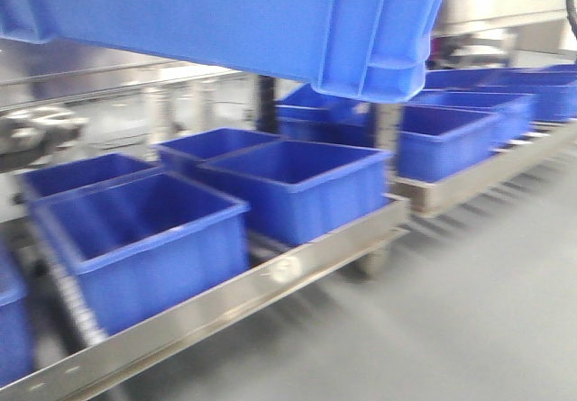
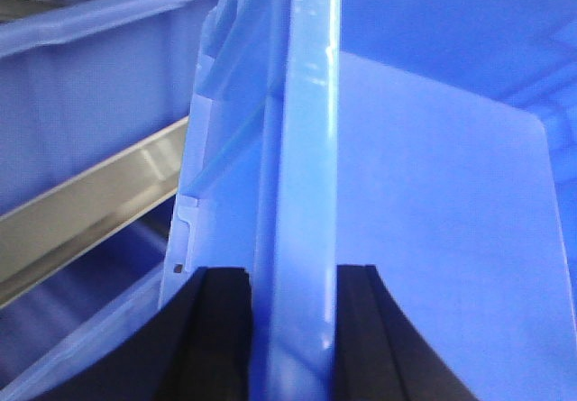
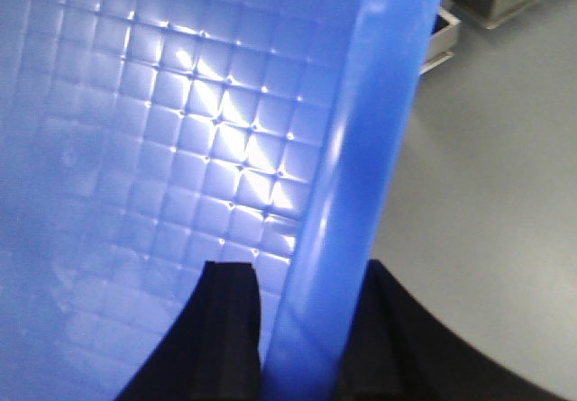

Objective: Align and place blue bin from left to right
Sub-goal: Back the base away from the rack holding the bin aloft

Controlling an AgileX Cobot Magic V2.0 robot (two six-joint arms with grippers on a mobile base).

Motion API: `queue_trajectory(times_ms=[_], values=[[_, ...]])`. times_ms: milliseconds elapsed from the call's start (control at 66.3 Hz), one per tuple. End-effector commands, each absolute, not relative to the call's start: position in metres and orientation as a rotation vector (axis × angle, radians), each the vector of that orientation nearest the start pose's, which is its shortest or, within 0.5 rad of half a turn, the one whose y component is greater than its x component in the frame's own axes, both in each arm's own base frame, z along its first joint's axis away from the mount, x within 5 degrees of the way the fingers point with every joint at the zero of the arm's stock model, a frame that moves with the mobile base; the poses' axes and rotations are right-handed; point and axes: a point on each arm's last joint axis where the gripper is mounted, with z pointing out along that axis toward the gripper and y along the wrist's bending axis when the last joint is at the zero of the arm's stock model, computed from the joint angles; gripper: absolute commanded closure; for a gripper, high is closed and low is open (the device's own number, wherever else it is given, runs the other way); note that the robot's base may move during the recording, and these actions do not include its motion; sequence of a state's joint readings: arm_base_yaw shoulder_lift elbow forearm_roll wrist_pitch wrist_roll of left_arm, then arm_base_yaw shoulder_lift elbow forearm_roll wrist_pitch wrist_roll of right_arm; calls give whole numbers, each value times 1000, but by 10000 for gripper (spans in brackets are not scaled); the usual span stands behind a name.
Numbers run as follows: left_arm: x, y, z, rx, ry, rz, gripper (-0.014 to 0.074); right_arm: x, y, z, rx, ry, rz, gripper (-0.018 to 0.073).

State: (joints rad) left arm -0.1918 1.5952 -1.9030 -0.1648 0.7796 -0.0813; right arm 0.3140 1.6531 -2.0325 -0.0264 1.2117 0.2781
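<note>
**Blue bin aloft in both grippers, above the rack**

I have the blue bin point(image 1: 225, 13) lifted clear of everything. In the front view it fills the top of the frame, its ribbed corner hanging above the row of deeper-blue tubs point(image 1: 302, 185) that sit on the steel rack point(image 1: 270, 279). It touches none of them.

The left gripper point(image 2: 290, 284) is closed down to the thickness of the rim, with one black finger on each face of the wall. The right gripper point(image 3: 299, 275) pinches another stretch of rim the same way, and the gridded bin floor shows on its inner side.

I judge the two-sided hold is there to stop so wide a crate tipping or twisting on a single pinch. The front view is blurred, so I cannot pick out a free slot on the rack. My reading is that this is the carry, with lowering and squaring-up against the neighbours not yet done.
</note>
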Motion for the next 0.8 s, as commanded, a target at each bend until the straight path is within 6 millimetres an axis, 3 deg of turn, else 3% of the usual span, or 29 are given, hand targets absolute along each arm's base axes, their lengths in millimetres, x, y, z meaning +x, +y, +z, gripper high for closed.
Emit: queue_trajectory(times_ms=[0, 785], values=[[336, -82, 519, 25, 1739, -480, 708, 322, 107, 488, -83, 2223, 314, 627], [336, -82, 519, 25, 1739, -480, 708, 322, 107, 488, -83, 2223, 314, 627]])
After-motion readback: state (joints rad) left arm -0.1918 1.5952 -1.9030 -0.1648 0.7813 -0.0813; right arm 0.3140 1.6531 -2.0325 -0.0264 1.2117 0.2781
